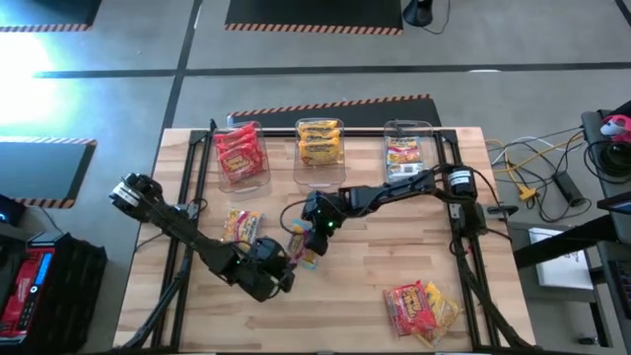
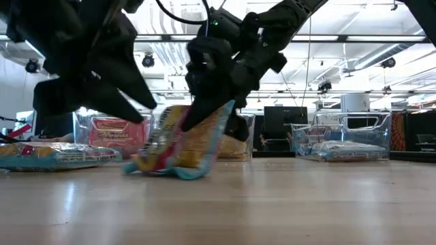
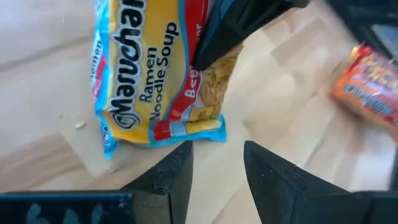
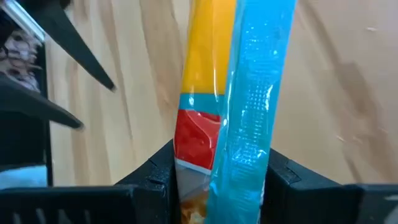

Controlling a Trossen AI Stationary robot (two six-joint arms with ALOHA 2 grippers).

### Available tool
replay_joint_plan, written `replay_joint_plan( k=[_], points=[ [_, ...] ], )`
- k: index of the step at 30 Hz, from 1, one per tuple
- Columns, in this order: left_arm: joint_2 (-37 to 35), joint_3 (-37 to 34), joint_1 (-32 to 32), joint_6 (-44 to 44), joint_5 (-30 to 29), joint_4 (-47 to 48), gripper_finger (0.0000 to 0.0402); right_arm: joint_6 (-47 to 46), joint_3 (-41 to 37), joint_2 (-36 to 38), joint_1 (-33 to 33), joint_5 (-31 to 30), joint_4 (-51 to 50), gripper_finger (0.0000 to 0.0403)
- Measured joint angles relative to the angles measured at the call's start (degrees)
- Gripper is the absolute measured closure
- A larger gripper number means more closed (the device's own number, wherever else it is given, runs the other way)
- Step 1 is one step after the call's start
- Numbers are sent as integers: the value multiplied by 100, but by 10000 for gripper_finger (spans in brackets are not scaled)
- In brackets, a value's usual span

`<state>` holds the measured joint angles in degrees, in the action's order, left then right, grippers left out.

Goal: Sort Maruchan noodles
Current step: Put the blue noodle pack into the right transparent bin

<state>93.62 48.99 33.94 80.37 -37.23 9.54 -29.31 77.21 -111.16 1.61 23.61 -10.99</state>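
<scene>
Now right pincer [image 1: 308, 240] pinches a noodle packet [image 1: 306, 248]; left pincer [image 1: 278, 279] slightly spread.

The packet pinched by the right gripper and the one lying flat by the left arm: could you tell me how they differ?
The held packet is tilted up on one edge, clamped by the right gripper; the flat packet lies on the table, touched by no gripper. The held packet sits mid-table, the flat packet further left. Both are multicoloured Maruchan noodle packets outside the bins.
</scene>
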Motion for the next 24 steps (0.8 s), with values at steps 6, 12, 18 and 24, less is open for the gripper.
replay_joint_plan(
  k=[6, 12, 18, 24],
  points=[
    [-201, 2, 3, -34, -448, -10, 275, 555, -13, 449, 188, -276, -934, 278],
    [-205, 4, -42, 1, -800, -57, 275, 924, -181, 1110, 405, -812, -1601, 276],
    [-205, 4, -207, 139, -1320, -61, 275, 941, -516, 1897, 755, -1317, -1721, 278],
    [-202, 4, -643, 89, -1565, -154, 275, 900, -940, 2833, 1185, -1958, -1721, 276]
  ],
)
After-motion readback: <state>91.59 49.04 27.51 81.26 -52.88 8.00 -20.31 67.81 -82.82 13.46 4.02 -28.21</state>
